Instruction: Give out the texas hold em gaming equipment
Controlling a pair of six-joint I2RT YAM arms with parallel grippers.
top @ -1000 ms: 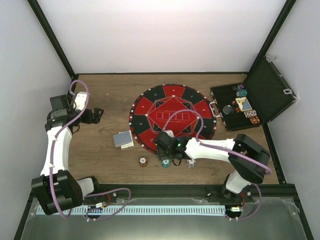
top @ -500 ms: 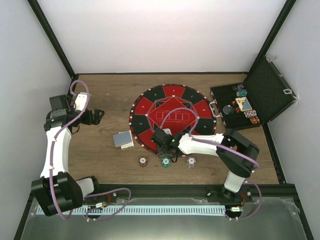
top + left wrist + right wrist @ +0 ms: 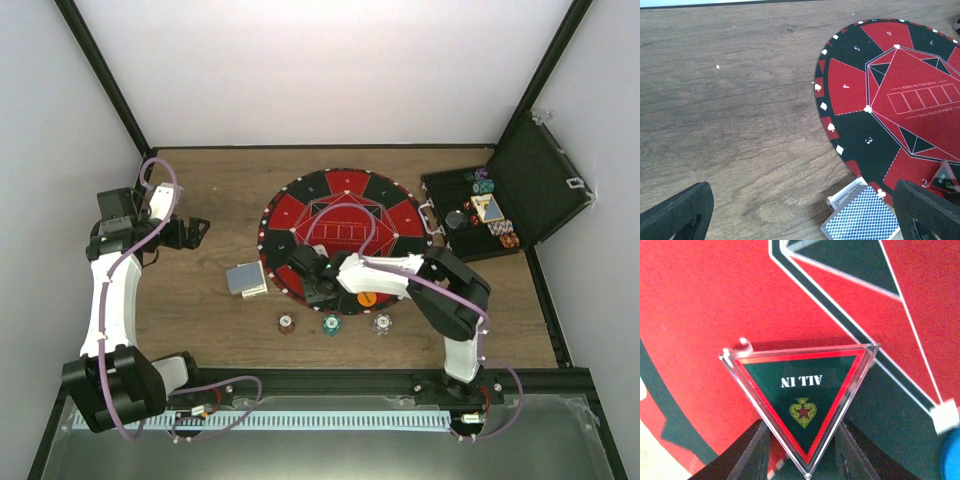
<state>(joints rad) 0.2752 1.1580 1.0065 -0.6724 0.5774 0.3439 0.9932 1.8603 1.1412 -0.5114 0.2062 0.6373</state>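
Note:
My right gripper (image 3: 312,281) is over the lower left part of the round red and black poker mat (image 3: 345,205). It is shut on a clear triangular "ALL IN" marker (image 3: 800,390), held between its fingers (image 3: 747,452) just above the mat. A deck of blue-backed cards (image 3: 245,279) lies left of the mat and also shows in the left wrist view (image 3: 865,217). A red chip (image 3: 287,323), a teal chip (image 3: 331,325) and a white chip (image 3: 381,323) lie in a row in front of the mat. An orange chip (image 3: 367,298) lies on the mat's near edge. My left gripper (image 3: 200,228) is open and empty at the far left.
The black hinged case (image 3: 500,210) stands open at the back right with more chips and cards inside. A blue chip (image 3: 951,460) shows at the right edge of the right wrist view. Bare wooden table (image 3: 740,100) lies between my left gripper and the mat.
My right gripper has moved left and away from me, from near the teal chip onto the mat. The orange chip now shows. The left arm has not moved.

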